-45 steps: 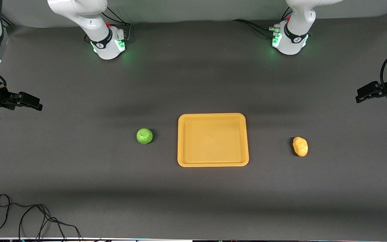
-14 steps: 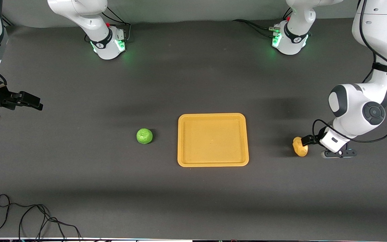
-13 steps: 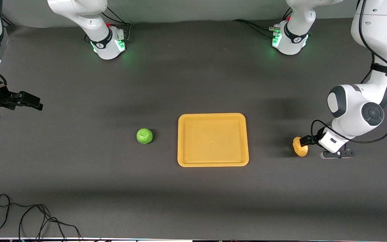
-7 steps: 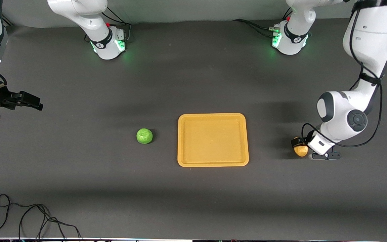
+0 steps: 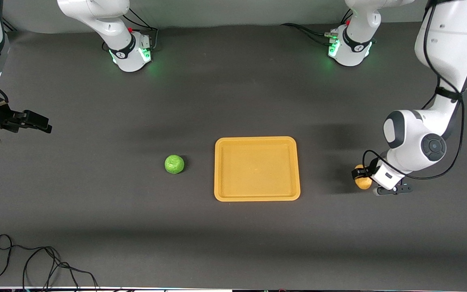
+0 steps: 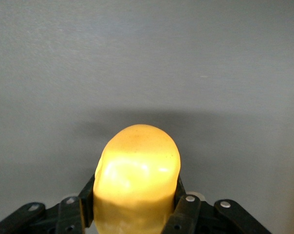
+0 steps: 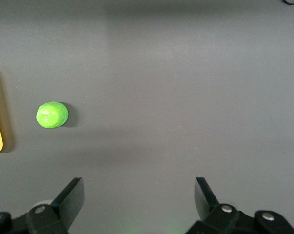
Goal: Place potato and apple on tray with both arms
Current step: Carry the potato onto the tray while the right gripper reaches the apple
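Black fingers pressed against both flanks of the potato: the left gripper has just clamped shut on it, having stood wide around it a second ago. The yellow-orange lump sits at the left arm's end of the counter, well apart from the tray, and appears to be just off the surface, already being lifted. The grasp looks snug, so a carry toward the tray would be the likely next step. At the right arm's end, the right gripper waits in the air above the counter's edge, its fingers spread wide and holding nothing. The apple lies on the counter near the tray, on the side toward the right arm, untouched. The tray itself is empty, so both halves of the job remain to be done, with the potato's pickup now under way
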